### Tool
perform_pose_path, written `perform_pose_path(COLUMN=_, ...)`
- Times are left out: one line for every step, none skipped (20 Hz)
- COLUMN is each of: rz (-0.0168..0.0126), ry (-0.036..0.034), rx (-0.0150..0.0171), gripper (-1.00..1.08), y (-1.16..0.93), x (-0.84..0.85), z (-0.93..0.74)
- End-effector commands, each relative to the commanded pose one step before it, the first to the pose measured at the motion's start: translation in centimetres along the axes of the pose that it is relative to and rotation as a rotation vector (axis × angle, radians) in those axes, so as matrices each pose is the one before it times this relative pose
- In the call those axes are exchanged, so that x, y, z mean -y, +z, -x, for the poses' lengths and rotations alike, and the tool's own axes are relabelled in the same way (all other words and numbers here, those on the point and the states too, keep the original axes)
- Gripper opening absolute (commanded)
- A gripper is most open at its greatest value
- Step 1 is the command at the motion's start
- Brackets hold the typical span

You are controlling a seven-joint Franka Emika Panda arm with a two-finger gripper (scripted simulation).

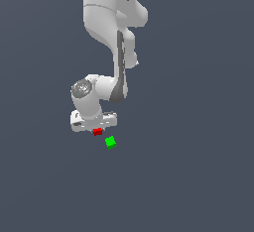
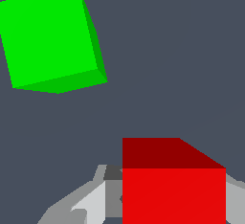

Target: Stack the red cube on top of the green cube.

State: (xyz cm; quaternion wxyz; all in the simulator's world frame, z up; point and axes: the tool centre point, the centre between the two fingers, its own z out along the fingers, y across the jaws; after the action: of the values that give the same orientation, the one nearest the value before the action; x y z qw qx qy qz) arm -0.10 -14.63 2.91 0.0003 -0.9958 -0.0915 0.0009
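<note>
The red cube (image 1: pixel 97 132) sits right under the white gripper (image 1: pixel 96 129), between its fingers. In the wrist view the red cube (image 2: pixel 173 189) fills the space between the two grey fingers (image 2: pixel 91 201), which close on its sides. The green cube (image 1: pixel 110 142) rests on the dark floor, a short way to the exterior view's right of the red cube and nearer the camera, apart from it. In the wrist view the green cube (image 2: pixel 50 36) lies free and turned at an angle to the red one. I cannot tell whether the red cube touches the floor.
The white arm (image 1: pixel 111 23) rises from the gripper toward the top of the exterior view. The plain dark grey floor (image 1: pixel 188 166) lies all around the two cubes.
</note>
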Motion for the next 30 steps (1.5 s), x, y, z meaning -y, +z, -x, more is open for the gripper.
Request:
perform_pose_path(rz=0.00076, ry=-0.00003, rx=-0.00173, gripper=-1.00, y=-1.041, x=-0.011, z=-0.029)
perform_pose_path(rz=0.00000, ry=0.00000, rx=0.00000, gripper=-1.00, y=-0.533, x=0.006, z=0.012)
perform_pose_path(rz=0.00000, ry=0.00000, rx=0.00000, gripper=-1.00, y=-0.603, x=0.006, z=0.012)
perform_pose_path(rz=0.00000, ry=0.00000, rx=0.00000, gripper=-1.00, y=-0.675, x=0.005, z=0.012)
perform_pose_path(rz=0.00000, ry=0.00000, rx=0.00000, gripper=-1.00, y=-0.748, x=0.005, z=0.012)
perform_pose_path(rz=0.00000, ry=0.00000, rx=0.00000, gripper=-1.00, y=-0.779, x=0.005, z=0.011)
perform_pose_path(rz=0.00000, ry=0.00000, rx=0.00000, gripper=-1.00, y=-0.727, x=0.004, z=0.009)
perform_pose_path(rz=0.00000, ry=0.00000, rx=0.00000, gripper=-1.00, y=-0.672, x=0.003, z=0.006)
perform_pose_path(rz=0.00000, ry=0.00000, rx=0.00000, gripper=-1.00, y=-0.614, x=0.001, z=0.003)
perform_pose_path(rz=0.00000, ry=0.00000, rx=0.00000, gripper=-1.00, y=-0.556, x=-0.001, z=-0.001)
perform_pose_path(rz=0.00000, ry=0.00000, rx=0.00000, gripper=-1.00, y=-0.496, x=-0.003, z=-0.006)
perform_pose_path(rz=0.00000, ry=0.00000, rx=0.00000, gripper=-1.00, y=-0.436, x=-0.005, z=-0.011)
perform_pose_path(rz=0.00000, ry=0.00000, rx=0.00000, gripper=-1.00, y=-0.373, x=-0.008, z=-0.015)
perform_pose_path(rz=0.00000, ry=0.00000, rx=0.00000, gripper=-1.00, y=-0.308, x=-0.009, z=-0.019)
perform_pose_path(rz=0.00000, ry=0.00000, rx=0.00000, gripper=-1.00, y=-0.239, x=-0.010, z=-0.021)
perform_pose_path(rz=0.00000, ry=0.00000, rx=0.00000, gripper=-1.00, y=-0.166, x=-0.009, z=-0.019)
perform_pose_path(rz=0.00000, ry=0.00000, rx=0.00000, gripper=-1.00, y=-0.097, x=-0.006, z=-0.013)
perform_pose_path(rz=0.00000, ry=0.00000, rx=0.00000, gripper=-1.00, y=-0.031, x=-0.002, z=-0.005)
perform_pose_path(rz=0.00040, ry=0.00009, rx=-0.00089, gripper=-1.00, y=0.158, x=-0.008, z=-0.008)
perform_pose_path(rz=0.00000, ry=0.00000, rx=0.00000, gripper=-1.00, y=0.019, x=0.020, z=-0.025)
perform_pose_path(rz=0.00000, ry=0.00000, rx=0.00000, gripper=-1.00, y=0.058, x=0.059, z=-0.073)
perform_pose_path(rz=0.00000, ry=0.00000, rx=0.00000, gripper=-1.00, y=0.096, x=0.099, z=-0.122)
perform_pose_path(rz=0.00000, ry=0.00000, rx=0.00000, gripper=-1.00, y=0.135, x=0.138, z=-0.170)
perform_pose_path(rz=0.00000, ry=0.00000, rx=0.00000, gripper=-1.00, y=0.172, x=0.176, z=-0.218)
perform_pose_path(rz=0.00000, ry=0.00000, rx=0.00000, gripper=-1.00, y=0.209, x=0.214, z=-0.265)
perform_pose_path(rz=0.00000, ry=0.00000, rx=0.00000, gripper=-1.00, y=0.245, x=0.250, z=-0.311)
perform_pose_path(rz=0.00000, ry=0.00000, rx=0.00000, gripper=-1.00, y=0.279, x=0.284, z=-0.355)
perform_pose_path(rz=0.00000, ry=0.00000, rx=0.00000, gripper=-1.00, y=0.310, x=0.315, z=-0.396)
perform_pose_path(rz=-0.00064, ry=0.00022, rx=0.00014, gripper=-1.00, y=0.362, x=0.322, z=-0.429)
perform_pose_path(rz=0.00000, ry=0.00000, rx=0.00000, gripper=-1.00, y=0.362, x=0.365, z=-0.467)
